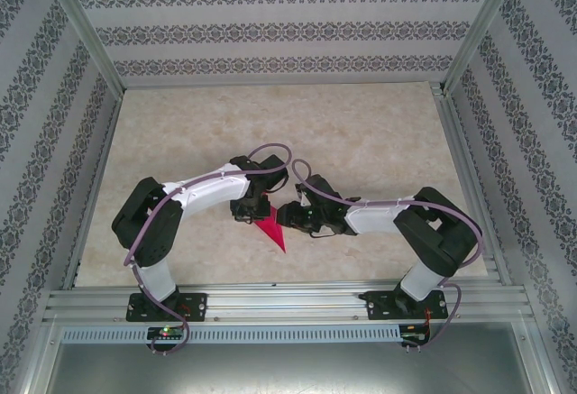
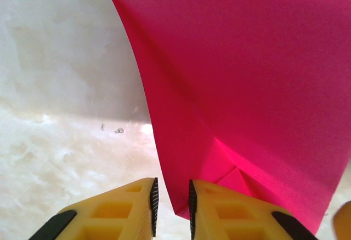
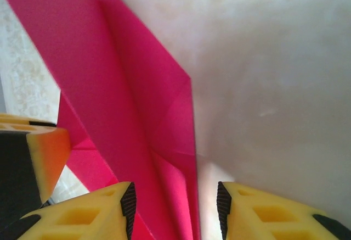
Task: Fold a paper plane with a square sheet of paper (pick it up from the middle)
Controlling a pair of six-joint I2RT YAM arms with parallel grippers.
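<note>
The magenta sheet of paper (image 1: 274,231), folded with creases into a pointed wedge, rests on the table between both arms, its tip toward the near edge. My left gripper (image 1: 249,213) is at its left side. In the left wrist view the paper (image 2: 247,86) has its lower corner in the narrow gap of that gripper (image 2: 171,199), against the right pad (image 2: 192,207), with table showing beside the left pad. My right gripper (image 1: 290,218) stands open. A folded edge of the paper (image 3: 137,113) runs between its fingers (image 3: 175,201), nearer the left one.
The beige marbled table (image 1: 361,132) stretches behind and to both sides. Patterned walls (image 1: 270,29) with metal posts enclose it, and an aluminium rail (image 1: 288,302) runs along the near edge. One finger of the left gripper (image 3: 33,152) shows at the left of the right wrist view.
</note>
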